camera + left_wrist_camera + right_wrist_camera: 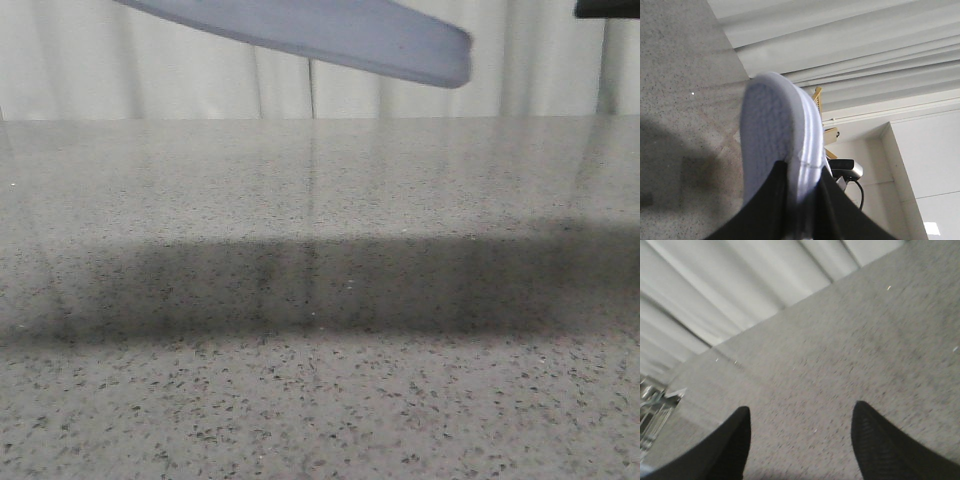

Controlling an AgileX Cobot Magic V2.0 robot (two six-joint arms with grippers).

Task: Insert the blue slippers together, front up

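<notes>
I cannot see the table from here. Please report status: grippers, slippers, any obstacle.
Left gripper shut on blue slippers, held up above the table. Right gripper open, holding nothing, over bare tabletop. No obstacle in view.

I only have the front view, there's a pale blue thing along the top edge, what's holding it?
Observer: The left pincer is shut on a slipper, held above the table.
Operator: One slipper or both?
Observer: The left wrist view shows stacked pale layers at its edge; I cannot tell.
Operator: And the right pincer?
Observer: The right pincer is open and holds nothing, with bare tabletop between its fingers.
</notes>
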